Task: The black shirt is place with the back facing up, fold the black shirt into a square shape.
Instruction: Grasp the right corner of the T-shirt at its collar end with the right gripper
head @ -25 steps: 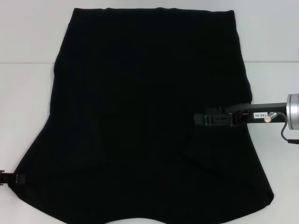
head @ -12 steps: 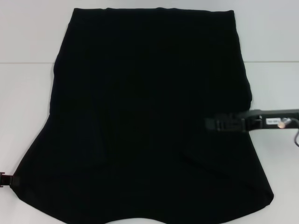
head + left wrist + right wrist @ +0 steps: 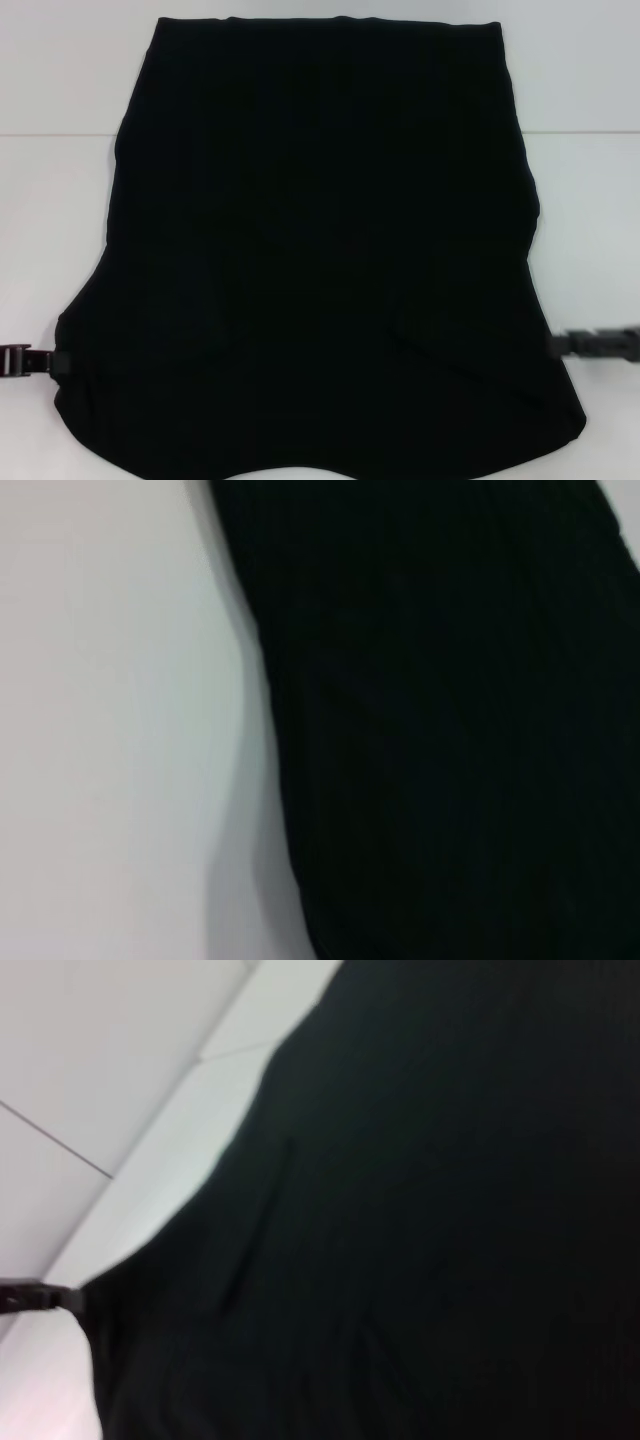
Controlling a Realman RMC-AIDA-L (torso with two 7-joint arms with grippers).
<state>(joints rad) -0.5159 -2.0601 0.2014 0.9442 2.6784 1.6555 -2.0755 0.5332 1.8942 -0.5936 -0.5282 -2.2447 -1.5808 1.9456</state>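
Your black shirt [image 3: 320,250]: matte, soft cloth, spread flat across the white tabletop [image 3: 50,230], long axis far edge to near edge, flaring nearward. Right end effector [image 3: 590,345] has withdrawn to the shirt's right border; left end effector [image 3: 30,360] moved inward at the left border. Finger states: left shut, right cannot tell.

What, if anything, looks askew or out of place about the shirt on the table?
The black shirt lies flat but lopsided: its near left corner is drawn in where the left claw meets its edge, while the near right corner juts outward. The right claw sits beside the right edge. No damage shows.
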